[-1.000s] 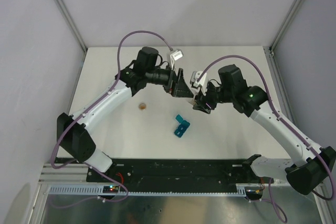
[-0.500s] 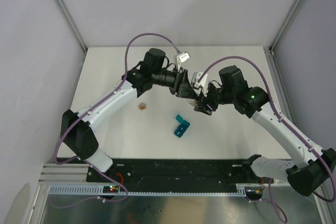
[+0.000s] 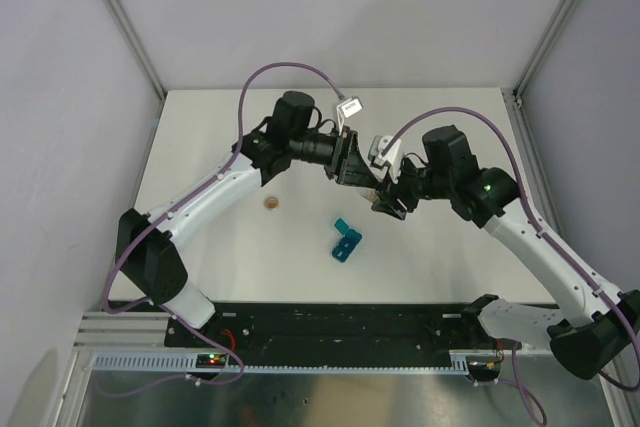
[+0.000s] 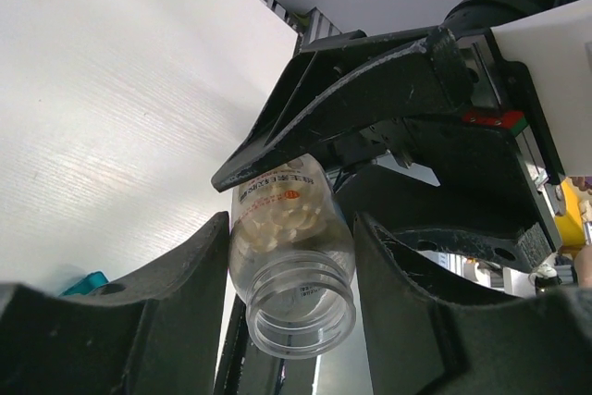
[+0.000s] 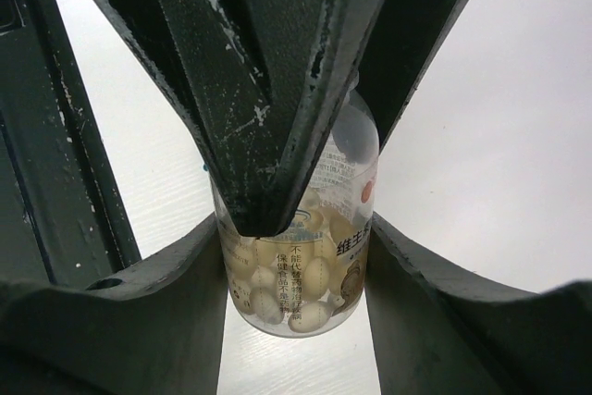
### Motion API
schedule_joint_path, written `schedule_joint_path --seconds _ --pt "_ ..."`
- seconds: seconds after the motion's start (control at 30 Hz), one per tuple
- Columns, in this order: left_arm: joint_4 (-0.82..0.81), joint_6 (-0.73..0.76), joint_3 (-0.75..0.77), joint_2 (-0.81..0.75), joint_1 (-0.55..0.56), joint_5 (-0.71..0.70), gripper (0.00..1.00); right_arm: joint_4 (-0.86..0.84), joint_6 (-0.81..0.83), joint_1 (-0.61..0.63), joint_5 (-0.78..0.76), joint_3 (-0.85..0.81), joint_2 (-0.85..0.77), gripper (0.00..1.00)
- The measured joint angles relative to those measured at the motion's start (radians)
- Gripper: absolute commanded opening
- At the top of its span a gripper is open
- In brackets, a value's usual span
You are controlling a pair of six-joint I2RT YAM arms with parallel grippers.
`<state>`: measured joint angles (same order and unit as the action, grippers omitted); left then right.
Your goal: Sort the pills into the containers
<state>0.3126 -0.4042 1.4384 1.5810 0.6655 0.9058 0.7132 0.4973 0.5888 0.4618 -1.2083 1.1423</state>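
A clear pill bottle with white oval pills inside hangs above the table between both arms. My right gripper is shut on its base end. My left gripper is shut on its neck end, and the uncapped mouth faces the left wrist camera. In the top view the left gripper and right gripper meet tip to tip, and the bottle is mostly hidden between them. The teal containers lie on the table just below and left of that spot. A teal corner shows past the left finger.
A small round orange-tan object sits on the white table to the left of the containers. Grey walls with metal frame posts close in the back and sides. The black base rail runs along the near edge.
My left arm has swung right to meet the right gripper, and its jaws have closed on the bottle's neck. The right gripper has kept hold of the bottle, nearly still.
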Motion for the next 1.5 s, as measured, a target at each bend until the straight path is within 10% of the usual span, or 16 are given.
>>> schedule_joint_path --seconds 0.9,1.5 --pt "-0.289 -0.177 -0.132 -0.057 -0.012 0.077 0.00 -0.037 -0.069 -0.070 0.109 0.000 -0.060 0.72" --pt "-0.339 -0.203 -0.179 -0.087 -0.013 0.133 0.00 -0.070 -0.087 -0.101 0.233 0.009 -0.081 0.79"
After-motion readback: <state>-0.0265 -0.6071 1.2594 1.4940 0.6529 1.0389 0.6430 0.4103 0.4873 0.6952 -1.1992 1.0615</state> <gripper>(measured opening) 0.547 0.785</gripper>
